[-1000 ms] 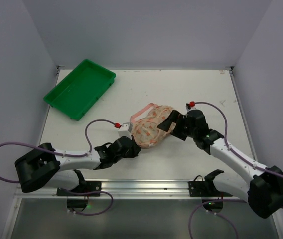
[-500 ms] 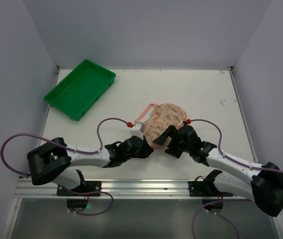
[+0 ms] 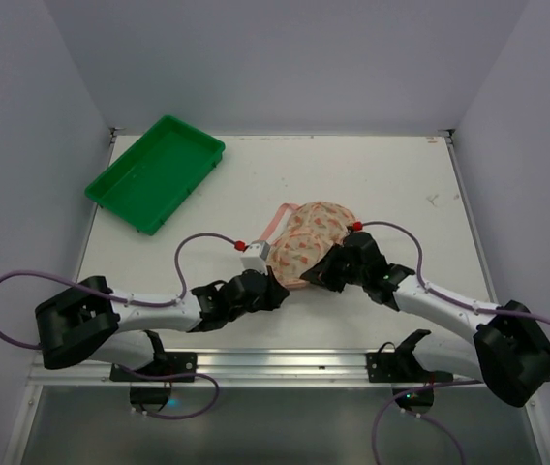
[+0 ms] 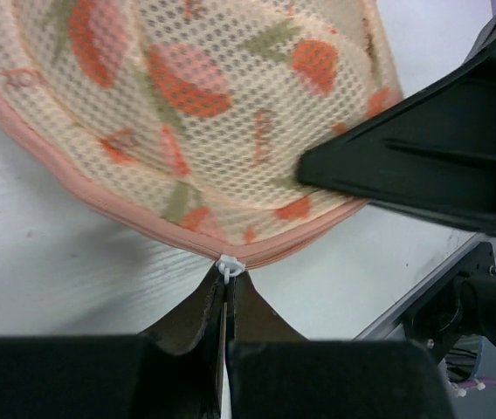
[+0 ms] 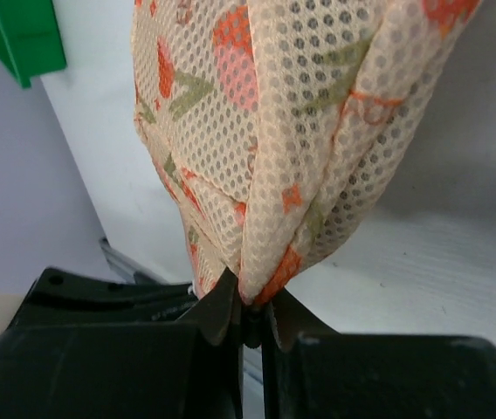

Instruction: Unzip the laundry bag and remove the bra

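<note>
From above, we see the bag (image 3: 309, 237) on the surface (image 3: 401, 184), its near edge touching the left fingers (image 3: 270, 293) and right fingers (image 3: 320, 276). Our left wrist view shows those fingers clenched on the white zipper pull (image 4: 229, 264) at their tips. Our right wrist view shows its fingers grasping a fold of the bag.

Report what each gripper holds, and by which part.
The left gripper pinches the small white tab on the pink trim of the laundry bag; the right gripper pinches a fold of its mesh fabric at the edge.
</note>
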Controlling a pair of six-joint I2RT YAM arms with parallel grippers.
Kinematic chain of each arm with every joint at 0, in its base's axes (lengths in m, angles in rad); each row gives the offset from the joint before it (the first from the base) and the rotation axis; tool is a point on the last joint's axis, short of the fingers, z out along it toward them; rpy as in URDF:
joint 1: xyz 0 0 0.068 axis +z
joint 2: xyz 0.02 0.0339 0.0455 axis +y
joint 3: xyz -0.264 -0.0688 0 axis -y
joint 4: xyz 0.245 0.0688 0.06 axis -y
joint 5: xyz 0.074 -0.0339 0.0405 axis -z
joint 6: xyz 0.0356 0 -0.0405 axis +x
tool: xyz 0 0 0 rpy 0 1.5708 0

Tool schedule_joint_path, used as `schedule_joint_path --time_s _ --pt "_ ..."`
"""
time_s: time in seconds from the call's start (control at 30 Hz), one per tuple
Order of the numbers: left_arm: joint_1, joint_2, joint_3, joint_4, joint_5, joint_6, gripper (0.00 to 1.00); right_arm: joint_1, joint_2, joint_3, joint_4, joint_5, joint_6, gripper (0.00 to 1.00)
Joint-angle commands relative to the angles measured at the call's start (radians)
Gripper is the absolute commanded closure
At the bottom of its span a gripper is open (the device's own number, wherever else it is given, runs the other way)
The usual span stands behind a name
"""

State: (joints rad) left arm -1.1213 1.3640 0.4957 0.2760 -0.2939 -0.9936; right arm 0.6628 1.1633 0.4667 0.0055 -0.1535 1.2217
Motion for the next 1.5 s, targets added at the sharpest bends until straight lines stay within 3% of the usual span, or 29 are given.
schedule_joint_path --time_s 0.0,0.07,0.23,0.37,0.5,0.53,0.6,0.63,0.77,0.9,1.0,1.17,1.47 --pt "0.029 -0.089 -0.08 -0.041 -0.114 0.022 1.0 -0.109 -0.013 0.065 -0.085 -0.11 -0.2 1.0" --pt "0.066 -0.14 -0.106 -0.064 -0.117 0.039 1.0 -0.201 0.03 0.11 -0.129 -0.264 -0.336 1.0" --pt "0.179 -0.215 -0.192 -0.084 -0.045 0.059 1.0 -0.267 0.171 0.317 -0.309 -0.398 -0.649 1.0" --pt "0.195 -0.244 -0.229 -0.09 -0.024 0.07 1.0 -0.278 0.274 0.438 -0.367 -0.399 -0.706 1.0" --pt "0.195 -0.22 -0.192 -0.063 0.038 0.098 1.0 -0.278 0.321 0.523 -0.363 -0.31 -0.677 0.53" --pt "0.195 -0.207 -0.181 -0.035 0.054 0.093 1.0 -0.278 0.319 0.526 -0.334 -0.291 -0.642 0.26" --pt "0.195 -0.168 -0.151 0.005 0.116 0.063 1.0 -0.275 0.276 0.466 -0.283 -0.282 -0.587 0.06" --pt "0.192 -0.152 -0.14 0.053 0.136 0.053 1.0 -0.272 0.254 0.436 -0.256 -0.282 -0.533 0.01" --pt "0.157 -0.027 -0.047 0.098 0.18 0.021 1.0 -0.223 0.101 0.227 -0.109 -0.187 -0.371 0.01" --pt "0.117 0.084 0.062 0.109 0.202 0.023 1.0 -0.091 -0.06 -0.036 0.034 -0.074 -0.139 0.01" --pt "0.091 0.15 0.124 0.124 0.223 0.024 1.0 -0.034 -0.148 -0.132 0.111 0.006 -0.002 0.01" --pt "0.063 0.181 0.142 0.129 0.228 0.013 1.0 -0.035 -0.169 -0.114 0.119 0.107 -0.011 0.01" --pt "0.057 0.161 0.115 0.126 0.206 0.004 1.0 -0.034 -0.062 -0.053 0.205 0.071 0.018 0.03"
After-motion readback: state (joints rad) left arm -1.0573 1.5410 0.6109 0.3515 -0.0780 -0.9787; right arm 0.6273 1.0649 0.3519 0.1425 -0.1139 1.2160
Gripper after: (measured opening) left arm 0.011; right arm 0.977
